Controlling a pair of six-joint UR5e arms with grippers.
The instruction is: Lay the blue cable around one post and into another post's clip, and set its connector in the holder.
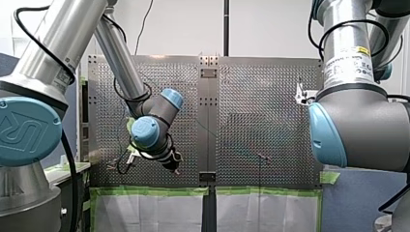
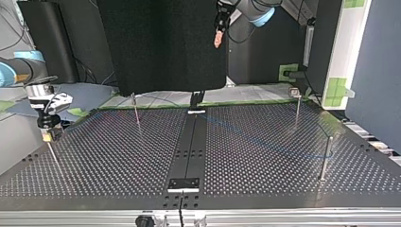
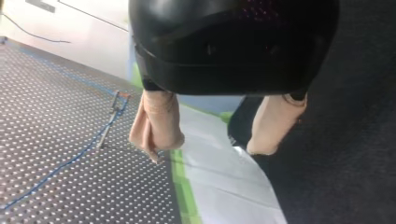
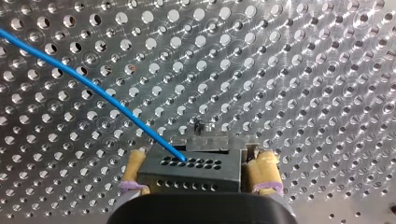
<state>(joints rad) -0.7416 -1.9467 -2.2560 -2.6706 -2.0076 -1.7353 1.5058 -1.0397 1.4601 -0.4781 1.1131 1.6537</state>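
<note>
Showing the blue cable [image 4: 161,142] as a thin, smooth, bright strand, plugging into the holed upper face of a black, box-shaped connector [image 4: 191,175] and curving away over the perforated counter [image 4: 303,70] toward ten o'clock from it. Pinching that connector between the yellow pads [image 4: 264,168] of my right tool [image 4: 200,161], closed on its two sides, with a small grey block [image 4: 210,141] sitting just ahead of it. Working low at about nine o'clock on the counter in the top view. Tracing more of the cable in the left wrist view, lying flat on the holes and passing a metal post [image 3: 109,122], touching or just beside it, hard telling which. Hanging my left tool [image 3: 210,144] past the counter's edge, over green tape [image 3: 184,196], its beige pads [image 3: 156,126] spread apart and gripping nothing.
</note>
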